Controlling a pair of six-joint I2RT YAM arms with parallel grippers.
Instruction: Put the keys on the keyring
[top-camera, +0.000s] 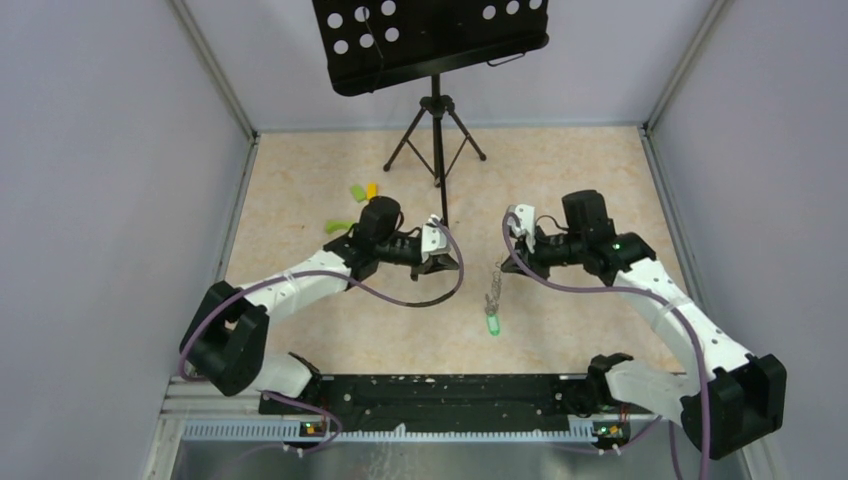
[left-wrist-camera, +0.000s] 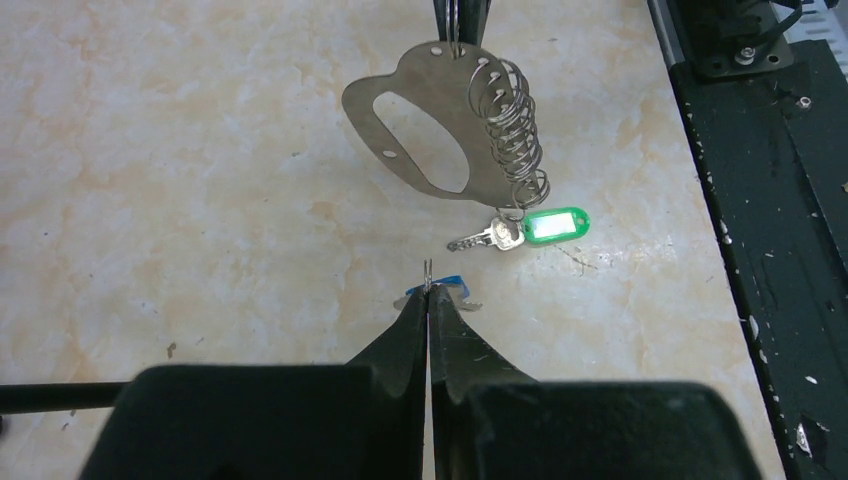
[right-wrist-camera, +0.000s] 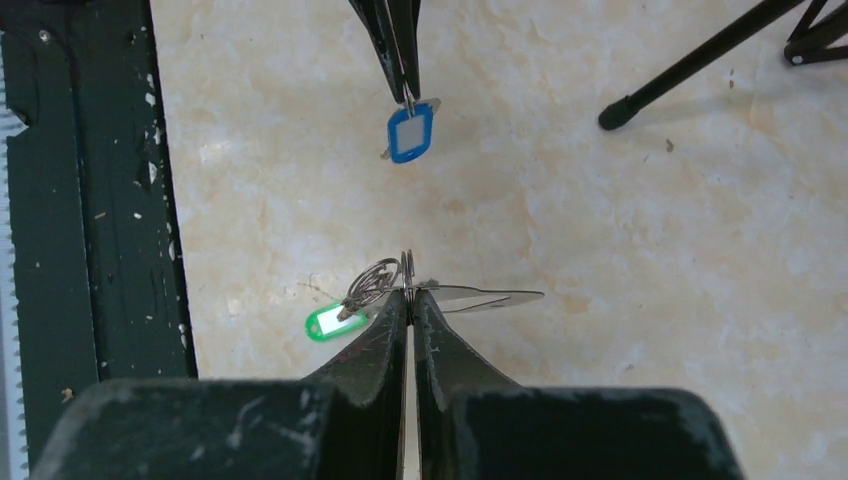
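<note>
Left gripper (left-wrist-camera: 428, 296): I read the jaws as fully closed, tip against tip, pinching the small wire ring of the blue-tagged key (right-wrist-camera: 410, 132). The blue tag and its key hang from the tips above the desk (left-wrist-camera: 200, 200).

Right gripper (right-wrist-camera: 409, 296): I read these jaws as closed too, clamped on the upper edge of the keyring (left-wrist-camera: 425, 72). In the left wrist view the keyring shows as a flat grey metal plate with an oval cut-out, and it hangs downward from the clamp. A stack of split rings (left-wrist-camera: 510, 125) runs down one side of it.

The green-tagged key (left-wrist-camera: 556, 223) is attached at the bottom end of that stack, with its blade beside the tag. I cannot tell whether the tag rests on the desk or hangs just above it.

In the top view the two grippers face each other near the middle of the desk. The left is on the left, the right on the right, with a gap between them. The blue-tagged key hangs near the keyring but apart from it, and is not threaded onto any ring.

Farther back, behind the left arm, I see small green and yellow blocks (top-camera: 357, 190) lying loose on the desk. At the far edge stands a black music stand (top-camera: 432, 35) on tripod legs.
</note>
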